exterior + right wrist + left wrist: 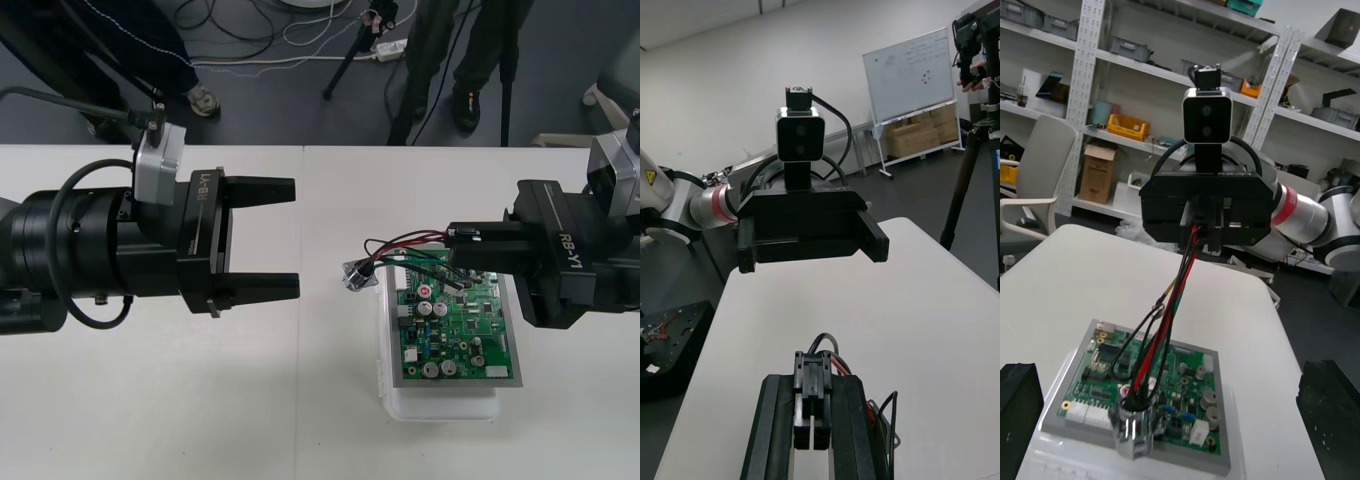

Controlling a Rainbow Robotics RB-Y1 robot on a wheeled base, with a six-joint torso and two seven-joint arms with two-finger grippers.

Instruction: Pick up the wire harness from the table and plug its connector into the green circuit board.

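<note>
The green circuit board [455,325] sits on its white base [440,408] at the right of the table. My right gripper [450,236] hovers over the board's far edge, shut on the harness's black plug [812,375]. From the plug the red, black and green wires [400,250] trail left to the round metal socket [357,276], which hangs just off the board's left edge. In the left wrist view the wires [1176,300] drop from the right gripper [1204,225] to the socket [1135,424]. My left gripper [292,238] is open, left of the socket, holding nothing.
Bare pale table [300,400] lies between the left gripper and the board. The table's far edge [300,147] runs behind both arms, with dark floor, cables and tripod legs beyond. The left gripper [809,225] faces the right one across the table.
</note>
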